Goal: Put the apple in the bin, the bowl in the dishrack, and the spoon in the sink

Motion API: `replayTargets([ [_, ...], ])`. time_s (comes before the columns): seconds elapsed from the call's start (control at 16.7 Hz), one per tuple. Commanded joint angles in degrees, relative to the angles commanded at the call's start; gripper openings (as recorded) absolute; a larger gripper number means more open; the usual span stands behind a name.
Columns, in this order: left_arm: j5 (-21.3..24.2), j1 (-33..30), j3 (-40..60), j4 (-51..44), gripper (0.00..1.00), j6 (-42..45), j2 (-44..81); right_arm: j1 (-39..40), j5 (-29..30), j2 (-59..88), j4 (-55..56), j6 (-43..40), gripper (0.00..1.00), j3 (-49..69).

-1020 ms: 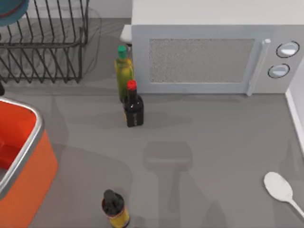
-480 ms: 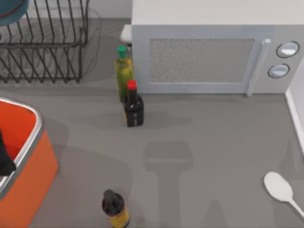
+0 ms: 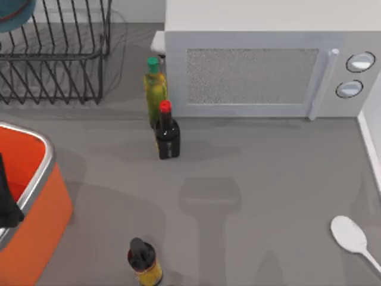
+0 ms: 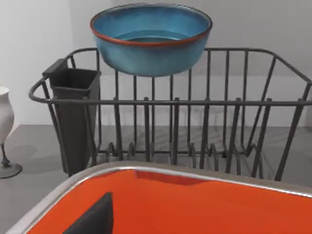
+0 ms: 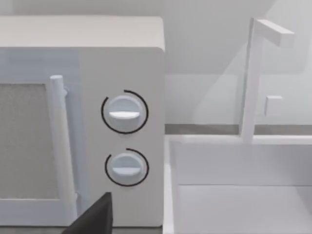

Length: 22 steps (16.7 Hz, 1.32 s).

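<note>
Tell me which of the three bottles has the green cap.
The olive-yellow bottle next to the microwave. The dark bottle has a red cap; the front bottle, black.

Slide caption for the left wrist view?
Blue bowl perched on the dishrack, seen over the orange bin rim.

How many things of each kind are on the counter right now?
Bottles: 3
Spoon: 1
Bowl: 1
Dishrack: 1
Bin: 1
Microwave: 1
Glass: 1
Total: 9
</note>
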Motion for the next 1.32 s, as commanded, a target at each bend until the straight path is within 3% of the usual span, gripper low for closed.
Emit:
replayTargets([
  [0.24, 0.0, 0.0, 0.0, 0.0, 1.0, 0.0, 0.0, 1.67, -0.02, 6.11, -5.85, -1.39, 1.0, 4.49],
  [0.96, 0.0, 0.0, 0.0, 0.0, 1.0, 0.0, 0.0, 12.66, 0.03, 54.6, -51.08, -11.15, 1.0, 34.3],
  [1.32, 0.0, 0.0, 0.0, 0.0, 1.0, 0.0, 0.0, 15.78, 0.13, 68.19, -63.82, -13.93, 1.0, 42.3],
])
